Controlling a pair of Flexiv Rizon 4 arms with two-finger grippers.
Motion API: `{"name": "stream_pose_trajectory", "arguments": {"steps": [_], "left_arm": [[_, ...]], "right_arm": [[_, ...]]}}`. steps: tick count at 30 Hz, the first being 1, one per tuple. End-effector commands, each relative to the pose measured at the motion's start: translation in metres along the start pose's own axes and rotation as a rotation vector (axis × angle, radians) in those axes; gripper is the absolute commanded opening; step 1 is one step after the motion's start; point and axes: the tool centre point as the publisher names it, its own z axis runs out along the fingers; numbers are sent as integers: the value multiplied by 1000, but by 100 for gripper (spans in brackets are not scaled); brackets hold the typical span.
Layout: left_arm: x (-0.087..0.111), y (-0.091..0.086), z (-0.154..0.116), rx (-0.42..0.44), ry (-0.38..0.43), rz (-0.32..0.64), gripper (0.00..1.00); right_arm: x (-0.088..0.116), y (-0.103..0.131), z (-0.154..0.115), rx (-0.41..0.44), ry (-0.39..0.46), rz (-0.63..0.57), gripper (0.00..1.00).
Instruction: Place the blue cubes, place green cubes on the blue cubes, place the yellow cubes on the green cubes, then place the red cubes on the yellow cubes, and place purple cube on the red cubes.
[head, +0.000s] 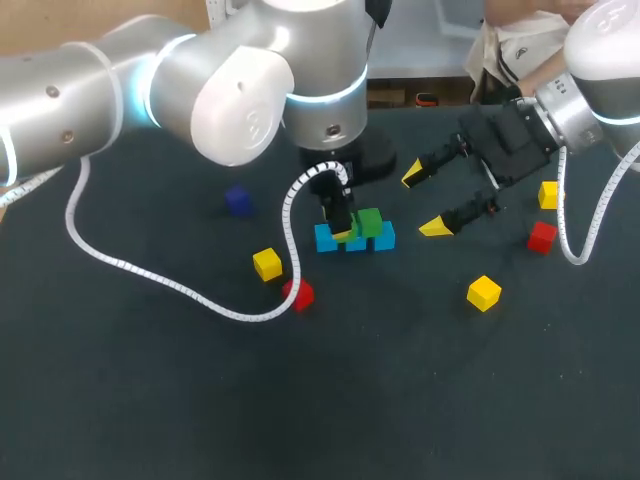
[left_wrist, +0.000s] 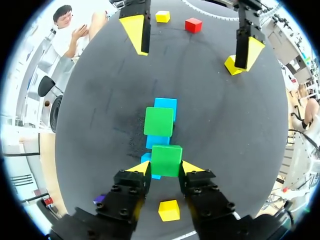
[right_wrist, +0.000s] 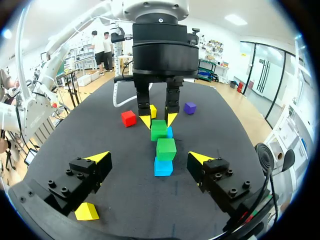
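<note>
Head view, reading from the left: the purple cube (head: 238, 200) lies apart on the desk (head: 150, 400), then a yellow cube (head: 267, 264) and a red cube (head: 298, 294) sit close together. Next comes the row of blue cubes (head: 326, 239). Over its left part the left end effector (head: 342, 228) points straight down, pinching a green cube (left_wrist: 166, 160) between its two yellow tips, one on each opposite side face. Whether that cube rests on the blue beneath, I cannot tell. A second green cube (head: 371, 222) sits on the row just to the right. Further right the right end effector (head: 424, 200) hangs spread wide and empty, with another yellow cube (head: 484, 293), another red cube (head: 542, 237) and a third yellow cube (head: 548, 194) near it.

These cubes look small, rigid and light, with smooth flat faces, so they should neither deform nor strain the grip, though they could slip or twist if caught on an edge. The sound hold is square across two opposite faces, around mid-height. That leaves the underside free to seat flat without nudging the neighbouring green.
</note>
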Motion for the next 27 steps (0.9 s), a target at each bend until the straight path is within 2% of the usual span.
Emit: {"name": "stream_pose_trajectory", "arguments": {"steps": [1,14,27], "left_arm": [[-1,2,0,2,5,-3,0],[-4,7,1,5,-2,1,0],[4,12,3,1,4,-15,0]], "right_arm": [[0,0,0,1,-1,-1,100],[0,0,0,1,-1,-1,100],[0,0,0,1,-1,-1,100]]}}
